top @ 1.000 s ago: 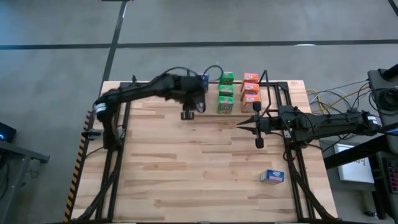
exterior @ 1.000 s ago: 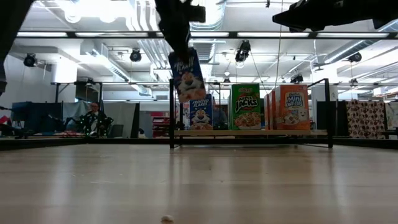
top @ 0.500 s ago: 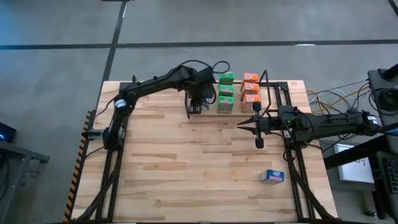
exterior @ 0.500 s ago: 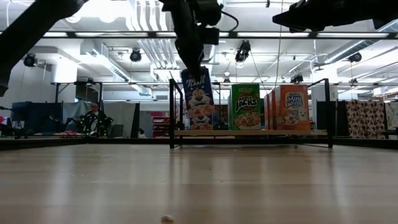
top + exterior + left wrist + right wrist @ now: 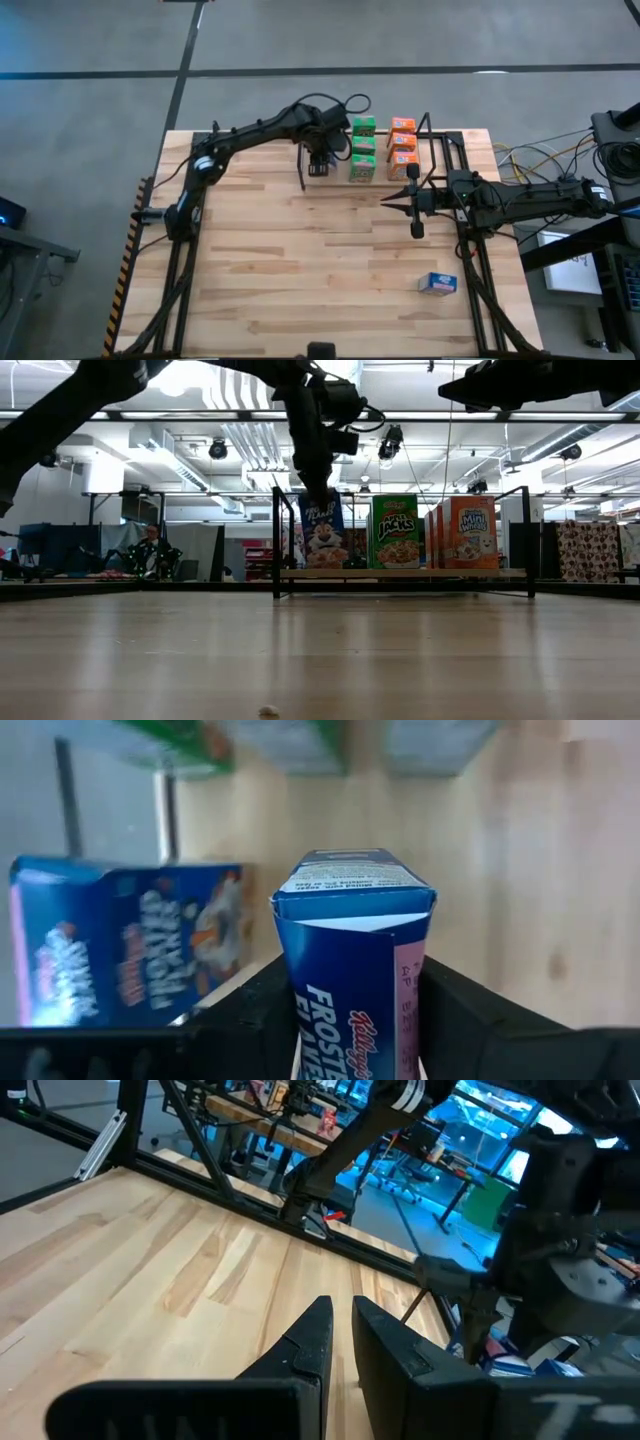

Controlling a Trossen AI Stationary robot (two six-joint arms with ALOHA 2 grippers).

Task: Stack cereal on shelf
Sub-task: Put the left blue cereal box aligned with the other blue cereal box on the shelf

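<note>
**Cereal box held at the shelf's blue end**

Cereal in blue, a Frosted Flakes box (image 5: 355, 955), sits clamped upright between the fingers of the left claw (image 5: 319, 163), which has reached to the far edge of the desk (image 5: 300, 270). From table height this held box (image 5: 322, 534) stands at the left end of the shelf (image 5: 400, 573), its base about level with the board; whether it touches cannot be told. Another blue box (image 5: 125, 940) stands just beside it in the left wrist view. To their right on the shelf are the green Apple Jacks boxes (image 5: 362, 148) in a row running front to back, then the orange Mini-Wheats boxes (image 5: 402, 142) likewise. One more blue box (image 5: 437, 283) lies flat on the desk near the right front, well apart from the shelf. The right claw (image 5: 412, 198) hovers over the desk in front of the orange row, its fingers (image 5: 312, 1342) nearly closed and holding nothing.
</note>
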